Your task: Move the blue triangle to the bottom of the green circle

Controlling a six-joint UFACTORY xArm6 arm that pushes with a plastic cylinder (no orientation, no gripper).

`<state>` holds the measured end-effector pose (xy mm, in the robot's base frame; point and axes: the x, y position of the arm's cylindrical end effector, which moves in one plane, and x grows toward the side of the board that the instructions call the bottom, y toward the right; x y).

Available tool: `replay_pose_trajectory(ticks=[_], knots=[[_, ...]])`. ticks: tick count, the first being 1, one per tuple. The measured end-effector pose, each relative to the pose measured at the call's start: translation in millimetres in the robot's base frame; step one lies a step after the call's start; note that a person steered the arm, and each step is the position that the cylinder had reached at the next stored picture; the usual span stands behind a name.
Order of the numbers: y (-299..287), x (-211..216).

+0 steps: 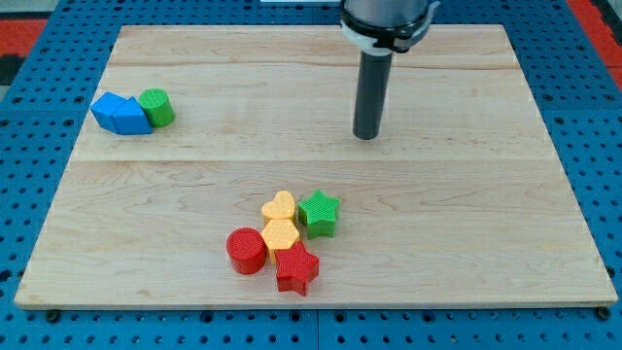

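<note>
Camera view: my tip (366, 136) well apart from blue triangle (121, 114).

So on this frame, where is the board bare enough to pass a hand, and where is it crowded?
Bare: the view's right side, right of my tip and the green star; also the middle band between the blue block with the green circle and the bottom cluster. Crowded: yellow heart, yellow block, red circle, red star packed together.

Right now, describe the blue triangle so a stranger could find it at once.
Look to the wooden board's upper left, far from my tip. Three blocks touch there: the blue triangle is the middle one, angular and blue, unlike the round green circle beside it.
</note>
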<state>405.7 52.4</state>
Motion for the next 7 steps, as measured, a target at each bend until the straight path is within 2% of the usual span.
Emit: replay_pose_trajectory(ticks=[2, 3, 5, 7], knots=[[-98.1, 12.8], [-141.9, 36.4], [-338.9, 42.4], [-357.1, 41.4]])
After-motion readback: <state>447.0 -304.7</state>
